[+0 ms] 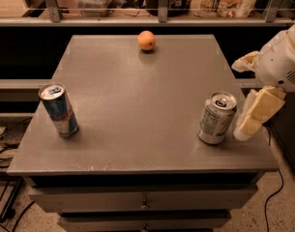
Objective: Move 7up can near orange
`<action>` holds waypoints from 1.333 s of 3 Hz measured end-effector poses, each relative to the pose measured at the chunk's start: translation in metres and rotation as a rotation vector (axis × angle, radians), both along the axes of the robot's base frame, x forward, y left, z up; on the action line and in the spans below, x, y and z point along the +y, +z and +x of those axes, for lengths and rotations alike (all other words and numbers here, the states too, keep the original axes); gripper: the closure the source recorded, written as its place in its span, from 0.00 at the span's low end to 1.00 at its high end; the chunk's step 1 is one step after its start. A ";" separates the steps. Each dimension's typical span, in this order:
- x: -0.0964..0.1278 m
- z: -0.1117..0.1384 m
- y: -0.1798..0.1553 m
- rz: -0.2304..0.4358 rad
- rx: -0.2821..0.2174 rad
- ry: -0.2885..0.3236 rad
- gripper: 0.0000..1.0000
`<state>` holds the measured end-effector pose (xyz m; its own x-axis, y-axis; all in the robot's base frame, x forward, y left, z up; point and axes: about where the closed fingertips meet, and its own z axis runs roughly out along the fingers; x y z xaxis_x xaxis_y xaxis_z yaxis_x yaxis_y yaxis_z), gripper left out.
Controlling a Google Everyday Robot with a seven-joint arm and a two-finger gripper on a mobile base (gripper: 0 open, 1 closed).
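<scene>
The 7up can [217, 118] stands upright near the table's front right corner, silver-white with greenish print and a pull-tab top. The orange [146, 40] lies at the far middle of the table [137, 95], well away from the can. My gripper [239, 98] comes in from the right edge, just right of the can. It is open, with one cream finger [256, 113] close beside the can and the other [245, 62] higher and farther back. It holds nothing.
A slimmer blue-and-silver can [59, 109] stands near the table's front left. A shelf with a rail [159, 13] and packaged goods runs behind the table. Drawers [142, 202] sit under the tabletop. Cables lie on the floor at left.
</scene>
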<state>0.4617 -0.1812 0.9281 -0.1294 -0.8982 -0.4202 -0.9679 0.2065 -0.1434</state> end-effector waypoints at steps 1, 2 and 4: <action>0.008 0.003 -0.013 0.030 0.027 0.008 0.00; 0.028 0.000 -0.021 0.041 0.056 0.050 0.00; 0.032 -0.001 -0.034 0.022 0.098 0.031 0.42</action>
<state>0.4607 -0.1496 0.8943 -0.1427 -0.8932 -0.4264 -0.9831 0.1780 -0.0439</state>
